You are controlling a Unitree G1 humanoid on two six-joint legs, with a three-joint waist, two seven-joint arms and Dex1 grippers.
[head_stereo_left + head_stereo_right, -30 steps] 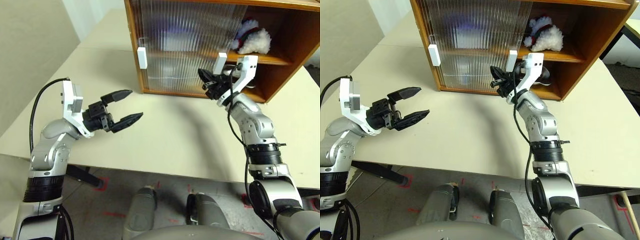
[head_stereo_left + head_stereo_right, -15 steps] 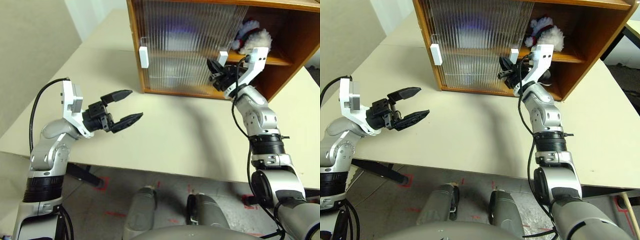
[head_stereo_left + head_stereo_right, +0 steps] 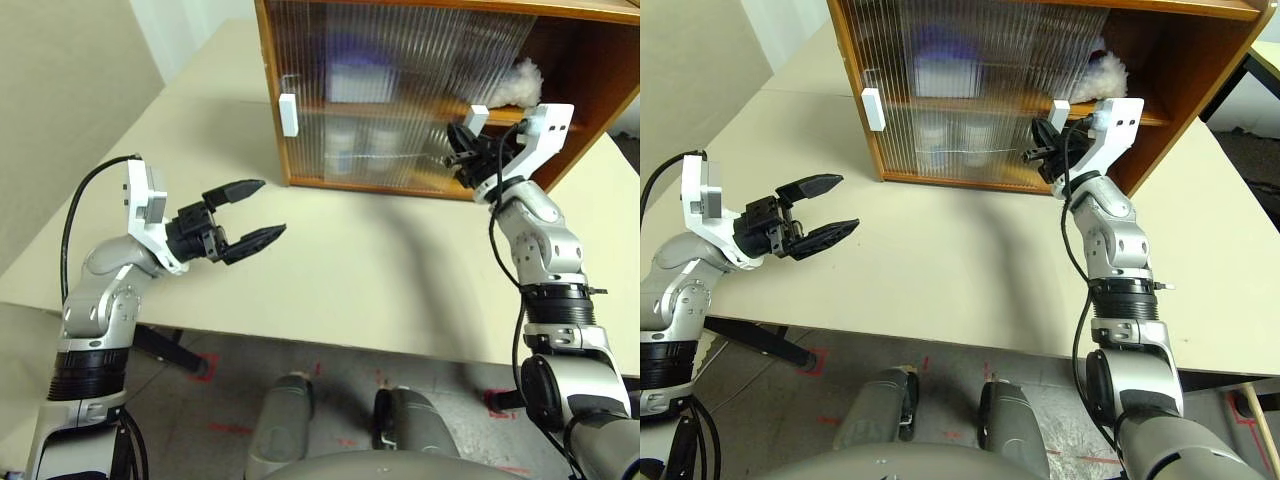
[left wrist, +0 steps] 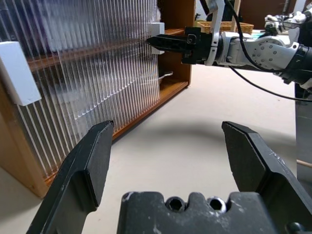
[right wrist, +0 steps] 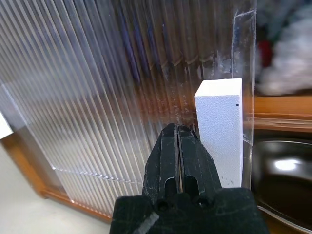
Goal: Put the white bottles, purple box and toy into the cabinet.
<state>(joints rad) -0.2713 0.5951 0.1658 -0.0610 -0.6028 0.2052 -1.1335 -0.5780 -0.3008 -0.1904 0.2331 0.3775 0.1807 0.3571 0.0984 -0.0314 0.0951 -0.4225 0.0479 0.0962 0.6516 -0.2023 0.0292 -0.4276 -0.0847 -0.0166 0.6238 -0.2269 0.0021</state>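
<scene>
Your cabinet (image 3: 270,120) stands at twelve o'clock on the pale table (image 3: 360,270): orange-brown wood, two shelves, ribbed translucent sliding doors with white block handles. One handle (image 3: 287,114) sits at the cabinet's nine o'clock edge; the other handle (image 3: 478,117) lies toward three o'clock. Behind the ribbed panes you can make out the purple box (image 3: 357,78) as a blurred lavender block on the upper shelf, and the white bottles (image 3: 356,150) as pale shapes on the lower shelf. The toy (image 3: 522,78) shows as white plush on the upper shelf, at the open three o'clock end. A shiny metal bowl (image 5: 282,180) sits below it. Your right gripper (image 3: 459,140) is clenched, fingertips pressed together just beside the second handle. Your left gripper (image 3: 262,211) is released, fingers spread, hovering over the table at eight o'clock, well apart from the cabinet.
</scene>
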